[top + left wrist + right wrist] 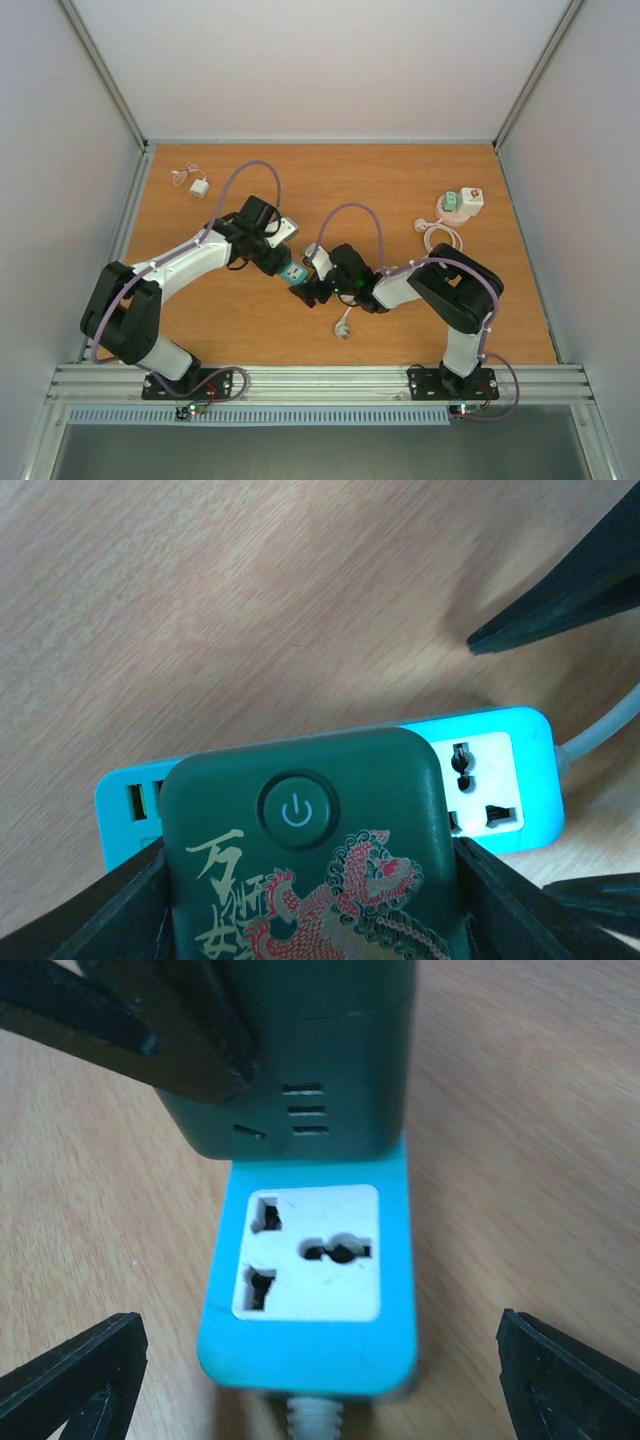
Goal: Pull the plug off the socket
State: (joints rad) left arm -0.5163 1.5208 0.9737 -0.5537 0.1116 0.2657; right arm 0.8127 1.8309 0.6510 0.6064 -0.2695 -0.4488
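Clamping one dark green plug (300,830) by its two flanks with the left gripper (315,905), fingers pressed against both sides; seated on one blue socket strip (500,780) lying flat mid-table; standing wide apart with the right gripper (320,1360), one finger either side of the strip's cable end, touching neither edge, wooden table (250,330) showing in both gaps; one free outlet facing up beside the plug; one white cable (310,1422) leaving that end; farther out, one small white charger (199,187) far left and one white socket block (462,203) far right, both well apart from the arms.
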